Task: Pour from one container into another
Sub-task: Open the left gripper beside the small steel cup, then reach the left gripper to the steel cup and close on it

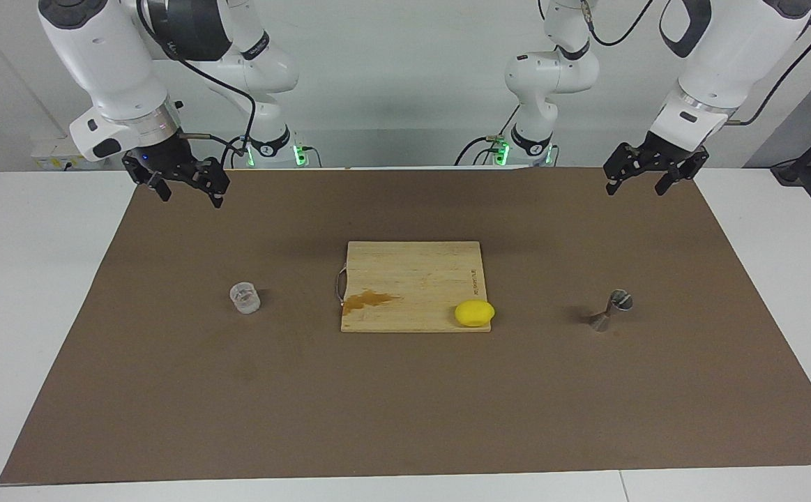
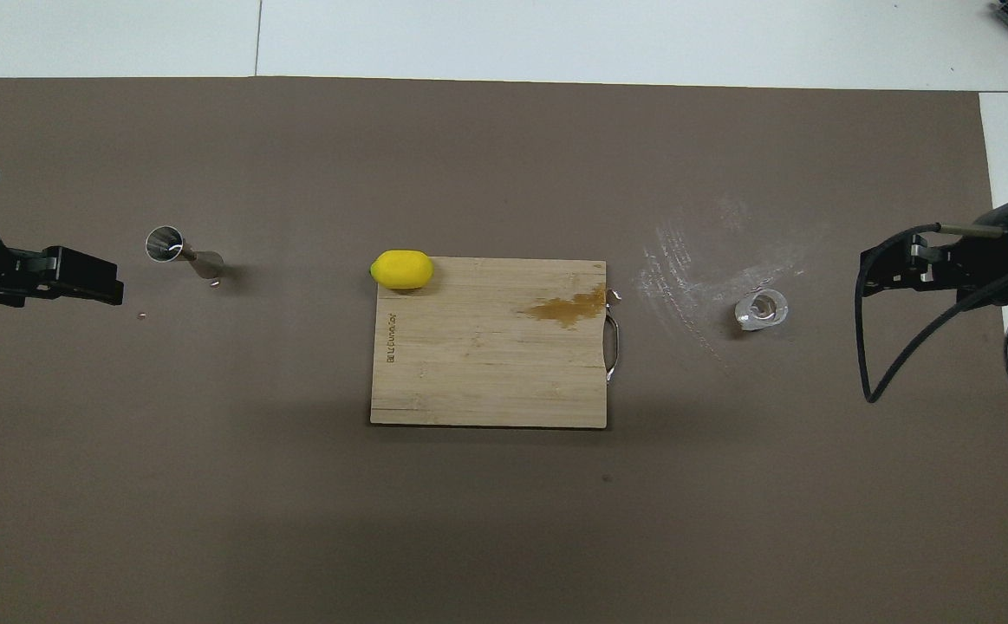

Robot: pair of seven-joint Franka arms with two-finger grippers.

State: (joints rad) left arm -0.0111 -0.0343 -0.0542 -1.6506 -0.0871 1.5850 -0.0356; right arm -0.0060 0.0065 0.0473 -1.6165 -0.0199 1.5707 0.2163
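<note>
The clear cup [image 1: 245, 298] [image 2: 761, 310] stands on the brown mat toward the right arm's end of the table. The grey metal jigger [image 1: 611, 311] [image 2: 183, 251] stands on the mat toward the left arm's end. My right gripper [image 1: 192, 197] [image 2: 866, 279] hangs open and empty over the mat's edge by the robots, well apart from the cup. My left gripper [image 1: 634, 188] [image 2: 115, 291] is open and empty in the air over the mat, apart from the jigger.
A wooden cutting board [image 1: 412, 275] [image 2: 486, 373] with a brown stain lies in the middle of the mat [image 1: 405, 404]. A yellow lemon [image 1: 475, 313] [image 2: 401, 269] sits on the board's corner toward the jigger. White smears mark the mat near the cup.
</note>
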